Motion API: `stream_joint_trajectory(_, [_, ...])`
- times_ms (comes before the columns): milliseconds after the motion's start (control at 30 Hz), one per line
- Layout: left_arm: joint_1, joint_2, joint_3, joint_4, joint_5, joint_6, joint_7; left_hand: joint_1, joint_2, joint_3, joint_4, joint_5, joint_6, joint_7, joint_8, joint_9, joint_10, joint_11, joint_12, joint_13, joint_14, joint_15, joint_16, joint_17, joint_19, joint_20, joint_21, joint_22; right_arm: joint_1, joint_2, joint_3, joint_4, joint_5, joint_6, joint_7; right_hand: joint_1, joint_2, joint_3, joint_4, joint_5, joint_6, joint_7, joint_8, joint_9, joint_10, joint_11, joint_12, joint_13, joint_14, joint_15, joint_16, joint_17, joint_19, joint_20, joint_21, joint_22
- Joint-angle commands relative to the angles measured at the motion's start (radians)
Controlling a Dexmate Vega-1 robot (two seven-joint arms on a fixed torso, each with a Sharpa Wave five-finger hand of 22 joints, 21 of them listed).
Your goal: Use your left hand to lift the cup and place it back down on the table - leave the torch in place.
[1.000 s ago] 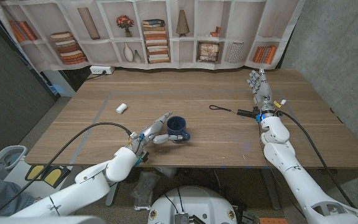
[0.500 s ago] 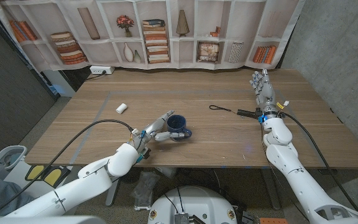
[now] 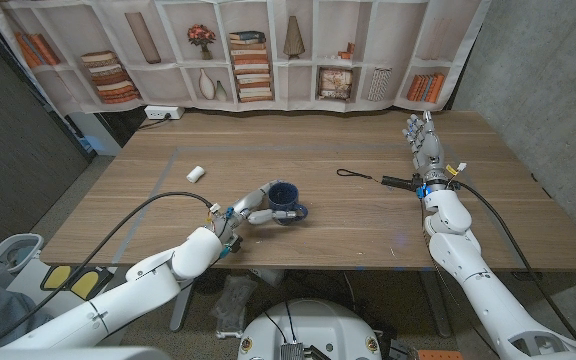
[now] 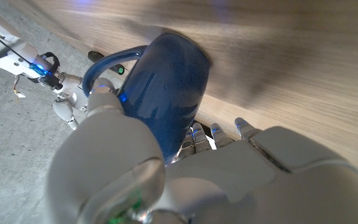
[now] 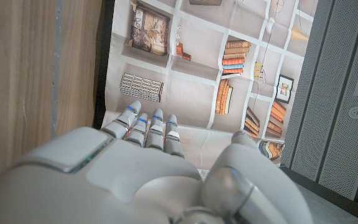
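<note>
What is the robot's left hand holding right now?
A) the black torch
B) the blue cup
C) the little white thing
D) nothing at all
D. In the head view the left hand is open beside the blue cup, and the left wrist view shows its fingers straight next to the cup. The torch lies apart, near the right hand.

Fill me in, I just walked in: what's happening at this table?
The robot's left hand is open beside the blue cup near the table's front middle; the cup is on the wood. The right hand stands open at the right side, holding nothing. The torch lies beside it, untouched.
</note>
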Motion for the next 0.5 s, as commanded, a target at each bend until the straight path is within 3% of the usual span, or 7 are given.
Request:
stream_joint_trajectory(33, [-0.026, -0.021, 0.004, 0.03, -0.023, -0.009, -0.007, 0.032, 0.04, 0.014, -0.007, -0.001, 0.087, -0.018, 0.02, 0.006, 0.083, -0.021, 0.019, 0.001, 0.074, -0.03, 0.019, 0.003, 0.027, -0.032, 0.012, 0.003, 0.003, -0.001, -0.001, 0.006, -0.002, 0.001, -0.004, 0.005, 0.004, 0.001, -0.002, -0.002, -0.003, -0.004, 0.0, 0.003, 0.0, 0.0, 0.001, 0.005, 0.004, 0.004, -0.001, 0.003, 0.006, -0.014, -0.003, 0.001])
stream_joint_trajectory(233, [-0.042, -0.027, 0.008, 0.04, -0.021, -0.004, -0.008, 0.088, 0.083, 0.039, -0.019, -0.018, 0.191, -0.04, 0.039, 0.006, 0.184, -0.043, 0.035, 0.001, 0.161, -0.053, 0.028, 0.002, 0.06, -0.053, 0.015, 0.001, 0.007, 0.003, -0.001, 0.016, -0.001, 0.002, -0.005, 0.005, 0.005, 0.001, -0.003, -0.002, -0.001, -0.004, 0.001, 0.003, 0.001, -0.001, 0.002, 0.005, 0.004, 0.005, -0.001, 0.003, 0.007, -0.014, -0.004, 0.002])
stream_joint_trajectory(500, [-0.062, -0.033, 0.013, 0.065, -0.031, -0.024, -0.023, 0.11, 0.107, 0.051, -0.021, -0.034, 0.235, -0.048, 0.043, 0.006, 0.231, -0.048, 0.039, 0.001, 0.203, -0.061, 0.031, 0.002, 0.083, -0.063, 0.019, 0.001, 0.013, 0.009, 0.0, 0.024, -0.002, 0.0, -0.01, 0.004, 0.005, 0.0, -0.003, -0.002, -0.001, -0.004, 0.001, 0.003, 0.0, -0.001, 0.001, 0.005, 0.005, 0.005, -0.001, 0.003, 0.009, -0.014, -0.006, 0.002])
